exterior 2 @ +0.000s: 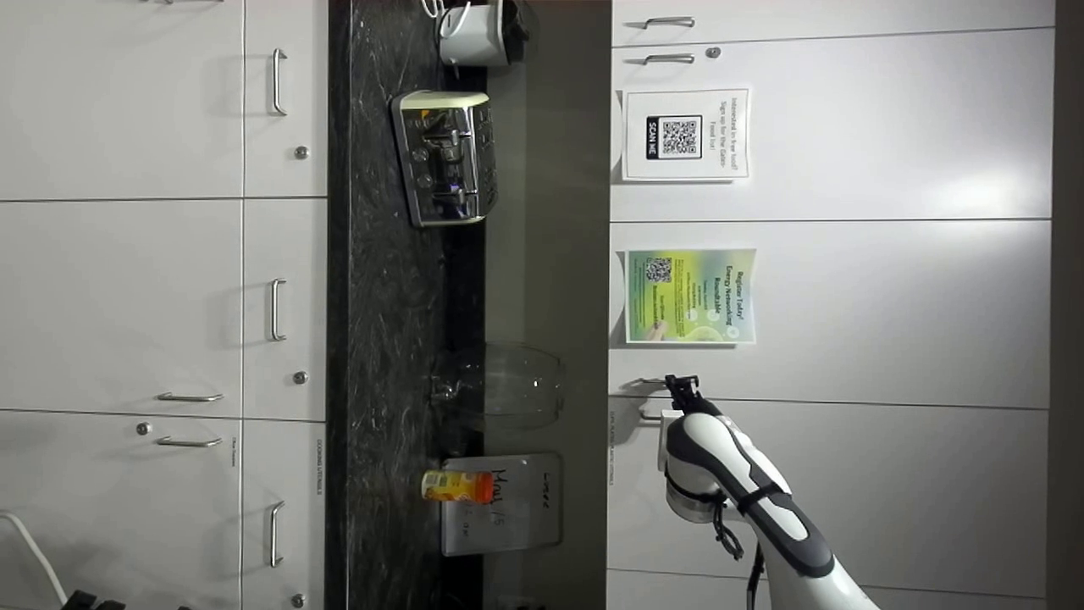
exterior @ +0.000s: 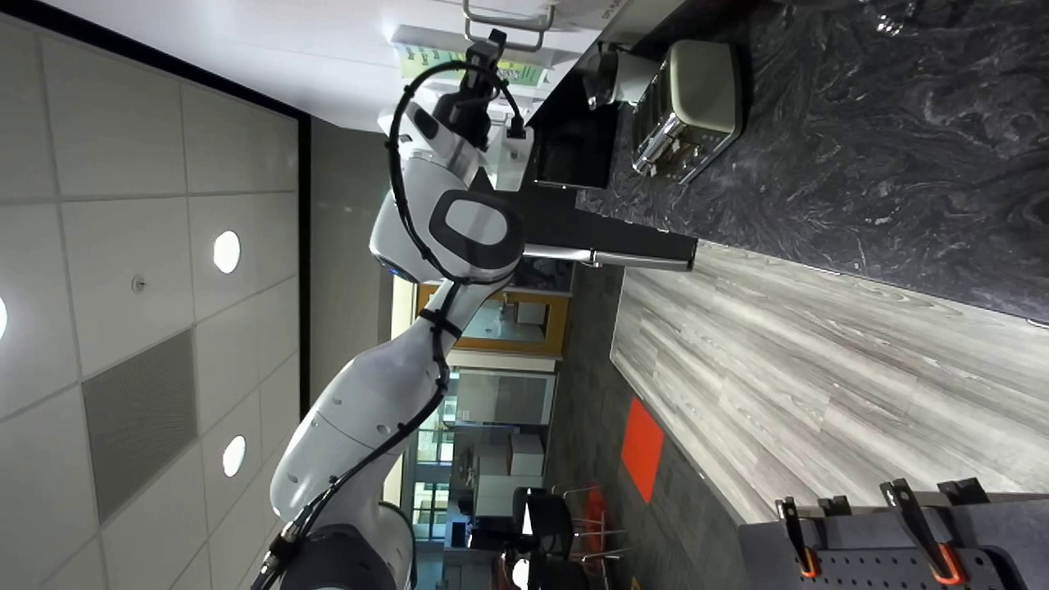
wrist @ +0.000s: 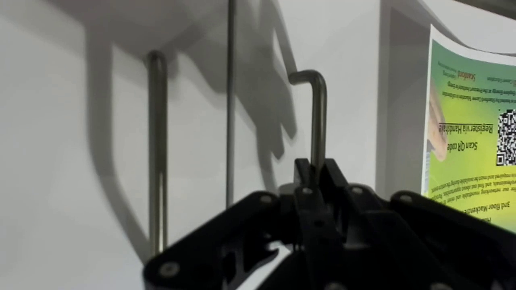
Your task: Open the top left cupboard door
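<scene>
The gripper [wrist: 317, 169] squeezes a silver handle [wrist: 319, 117] from both sides. Just left of it in the wrist view runs a thin dark gap [wrist: 230, 121], with the next door [wrist: 60, 181] and the other handle [wrist: 158, 141] past it. In an exterior view the arm [exterior 2: 792, 521] comes from the lower right, over that next door, so most of the top left cupboard door [exterior 2: 898, 313] has open room in front. A clear jar [exterior 2: 525, 385] stands on the black table [exterior 2: 381, 339], left of the gripper and well apart.

The top left cupboard door is in the right half of the frame there, about halfway down. It is big, flat and white, and it looks closed, in line with its neighbors. A green and yellow paper [wrist: 463, 193] is on its left part.

In the wrist view the gripper hides the low end of the silver handle, and the paper is cut off at the right. In an exterior view the door shows at a slant near the ceiling [exterior: 123, 246], and its edges are hard to make out.
</scene>
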Available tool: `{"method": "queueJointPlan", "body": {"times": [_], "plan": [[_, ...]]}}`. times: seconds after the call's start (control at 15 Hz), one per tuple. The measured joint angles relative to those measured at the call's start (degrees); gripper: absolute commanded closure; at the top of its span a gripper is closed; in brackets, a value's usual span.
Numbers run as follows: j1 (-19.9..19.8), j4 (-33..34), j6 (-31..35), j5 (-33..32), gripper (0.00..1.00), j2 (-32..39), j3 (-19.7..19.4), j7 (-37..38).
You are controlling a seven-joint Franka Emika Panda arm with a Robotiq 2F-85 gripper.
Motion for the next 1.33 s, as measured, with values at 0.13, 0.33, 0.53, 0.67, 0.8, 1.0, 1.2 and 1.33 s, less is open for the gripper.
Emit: {"method": "queueJointPlan", "body": {"times": [0.13, 0.33, 0.53, 0.67, 0.8, 1.0, 1.2, 1.33], "plan": [[-5.60, -0.35, -2.33, -2.59, 0.98, -1.28, 5.85, 1.12], [-12.96, -1.59, -5.51, -2.89, 0.98, -3.44, 14.08, 0.60], [-18.02, -2.69, -7.36, -0.37, 0.98, -4.96, 20.04, -2.33], [-20.04, -3.71, -7.56, 2.40, 0.98, -5.91, 22.77, -5.08], [-21.23, -4.96, -7.57, 5.09, 0.98, -7.00, 24.63, -7.63], [-21.48, -7.32, -7.57, 8.53, 0.98, -9.10, 26.01, -10.32], [-20.66, -10.15, -7.56, 11.01, 0.98, -11.73, 26.43, -12.11], [-19.56, -12.29, -7.53, 12.32, 0.98, -13.70, 26.41, -12.72]]}}
